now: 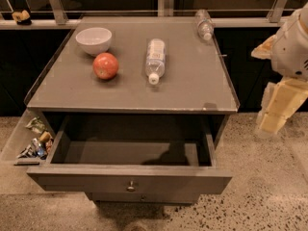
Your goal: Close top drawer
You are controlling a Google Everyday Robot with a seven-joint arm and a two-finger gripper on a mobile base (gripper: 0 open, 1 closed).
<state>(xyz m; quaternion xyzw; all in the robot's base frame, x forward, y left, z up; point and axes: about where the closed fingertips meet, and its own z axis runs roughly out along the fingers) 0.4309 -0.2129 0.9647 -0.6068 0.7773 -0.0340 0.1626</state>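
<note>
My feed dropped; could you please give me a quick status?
Gripper raised, right of cabinet, not touching it. Top drawer wide open, box looks empty. Nothing seen in its way.

top drawer (159,179) front clear, jaws aside (right)
</note>
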